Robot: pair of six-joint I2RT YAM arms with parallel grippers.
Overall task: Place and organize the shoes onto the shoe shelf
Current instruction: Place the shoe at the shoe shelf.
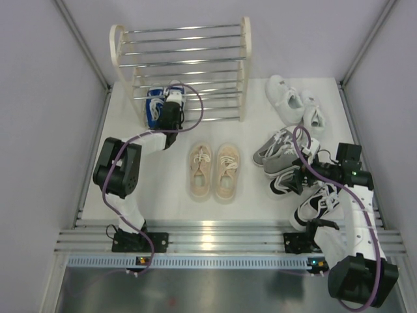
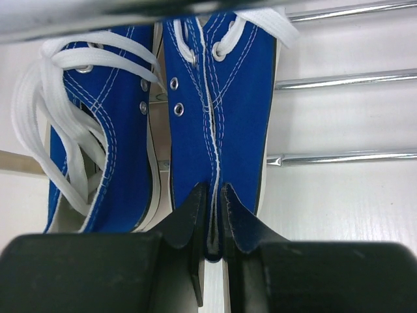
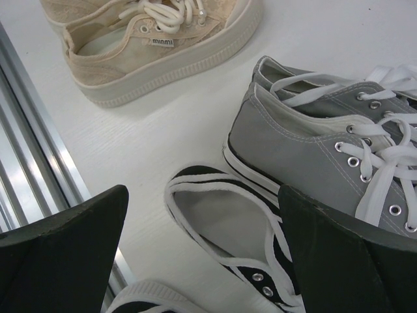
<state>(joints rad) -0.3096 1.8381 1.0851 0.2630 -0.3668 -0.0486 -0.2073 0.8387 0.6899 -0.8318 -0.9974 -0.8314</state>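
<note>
A lab-style robot test cell: plain grey partition walls enclose a white desk edged by aluminium mounting rails.

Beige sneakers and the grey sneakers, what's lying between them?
Nothing: only bare white table separates the beige sneakers from the grey sneakers, seen in the right wrist view.

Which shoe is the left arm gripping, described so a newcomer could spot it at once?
Find the shoe shelf, cream-sided with chrome rods, at the back. At its lower left sit two blue sneakers with white laces. The held sneaker is the one nearer the shelf's middle, its heel seam pinched in the left jaws; its twin is not gripped.
</note>
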